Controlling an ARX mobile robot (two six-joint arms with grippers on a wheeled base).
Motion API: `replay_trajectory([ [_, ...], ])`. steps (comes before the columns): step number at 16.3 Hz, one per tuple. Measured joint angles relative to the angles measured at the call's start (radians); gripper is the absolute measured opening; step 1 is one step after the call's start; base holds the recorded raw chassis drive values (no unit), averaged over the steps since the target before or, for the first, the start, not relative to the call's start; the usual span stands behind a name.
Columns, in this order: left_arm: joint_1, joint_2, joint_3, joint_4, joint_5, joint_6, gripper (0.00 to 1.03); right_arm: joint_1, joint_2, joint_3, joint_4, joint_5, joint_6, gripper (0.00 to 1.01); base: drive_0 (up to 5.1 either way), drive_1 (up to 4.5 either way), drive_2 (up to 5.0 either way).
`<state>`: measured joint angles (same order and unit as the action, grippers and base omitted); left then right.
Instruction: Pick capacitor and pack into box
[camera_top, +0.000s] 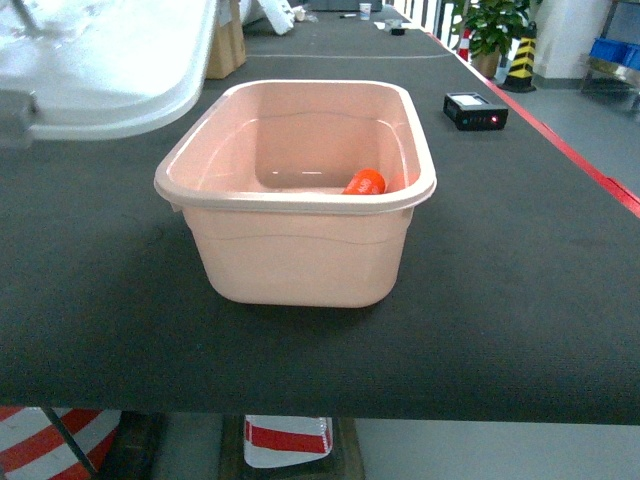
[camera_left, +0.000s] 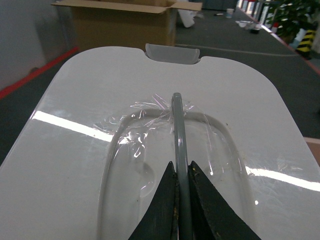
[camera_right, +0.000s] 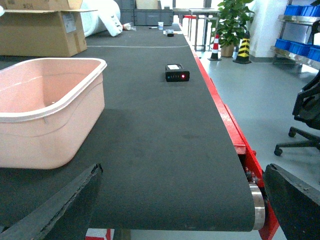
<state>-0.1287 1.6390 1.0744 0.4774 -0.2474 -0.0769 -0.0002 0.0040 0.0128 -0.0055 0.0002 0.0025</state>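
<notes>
The box (camera_top: 300, 200) is a pale pink tub standing open in the middle of the black belt. An orange capacitor (camera_top: 365, 182) lies inside it toward the back right. The box's white lid (camera_top: 120, 70) hangs in the air at the upper left, clear of the tub. In the left wrist view my left gripper (camera_left: 183, 172) is shut on the grey handle (camera_left: 178, 130) of the lid (camera_left: 75, 165). My right gripper (camera_right: 183, 170) is open and holds nothing, in front of the belt's near right end, with the box (camera_right: 45, 115) to its left.
A small black device (camera_top: 476, 110) with a red light sits on the belt behind and right of the tub. A cardboard carton (camera_right: 42, 30) stands far back left. The belt's red edge (camera_top: 570, 150) runs along the right, and its end roller (camera_right: 256, 205) is near. An office chair (camera_right: 307, 115) stands beyond.
</notes>
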Motion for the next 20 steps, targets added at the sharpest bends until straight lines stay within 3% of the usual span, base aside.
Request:
replay_trajectory([
  [2, -0.141, -0.007, 0.063, -0.104, -0.059, -0.092, 0.02, 0.000, 0.000, 0.000, 0.000, 0.000, 0.000, 0.98, 0.0, 0.00, 0.0],
  [4, -0.277, 0.049, 0.118, -0.111, -0.120, -0.108, 0.02, 0.000, 0.000, 0.000, 0.000, 0.000, 0.000, 0.98, 0.0, 0.00, 0.0],
  [6, -0.354, 0.136, 0.195, -0.111, -0.142, -0.103, 0.02, 0.000, 0.000, 0.000, 0.000, 0.000, 0.000, 0.98, 0.0, 0.00, 0.0],
  [8, -0.368, 0.216, 0.241, -0.135, -0.151, -0.108, 0.02, 0.000, 0.000, 0.000, 0.000, 0.000, 0.000, 0.98, 0.0, 0.00, 0.0],
  [12, -0.343, 0.327, 0.297, -0.149, -0.172, -0.111, 0.02, 0.000, 0.000, 0.000, 0.000, 0.000, 0.000, 0.98, 0.0, 0.00, 0.0],
  [20, -0.327, 0.438, 0.405, -0.180, -0.138, -0.099, 0.02, 0.000, 0.000, 0.000, 0.000, 0.000, 0.000, 0.98, 0.0, 0.00, 0.0],
])
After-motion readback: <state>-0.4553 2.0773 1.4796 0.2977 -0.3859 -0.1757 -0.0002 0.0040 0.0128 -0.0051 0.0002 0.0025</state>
